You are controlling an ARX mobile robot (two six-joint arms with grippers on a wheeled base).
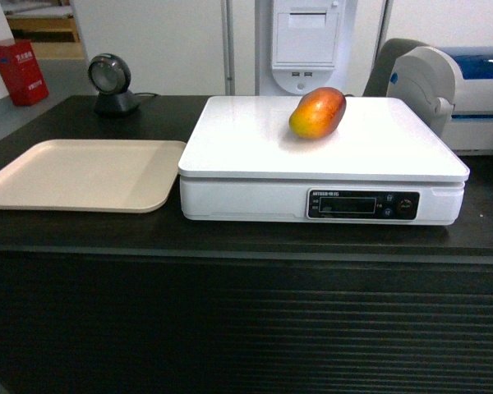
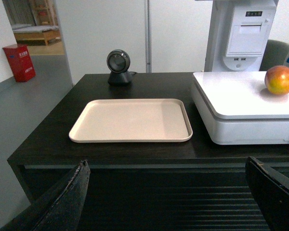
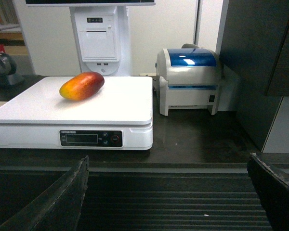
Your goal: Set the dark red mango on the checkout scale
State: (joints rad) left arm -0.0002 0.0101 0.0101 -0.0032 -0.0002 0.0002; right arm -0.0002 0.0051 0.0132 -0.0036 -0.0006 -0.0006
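Both grippers, left (image 2: 171,199) and right (image 3: 171,199), hang back before the ribbed black checkout counter (image 1: 230,238), fingers spread, grasping nothing. The red-orange oval mango (image 1: 317,112) lies on the white scale's (image 1: 255,148) far platform; left, a beige tray (image 1: 82,174).

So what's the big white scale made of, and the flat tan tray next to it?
The scale looks like glossy white plastic; its flat top reflects light. The tray seems to be matte beige plastic, smooth with a rounded raised rim, though the look alone can't confirm that.
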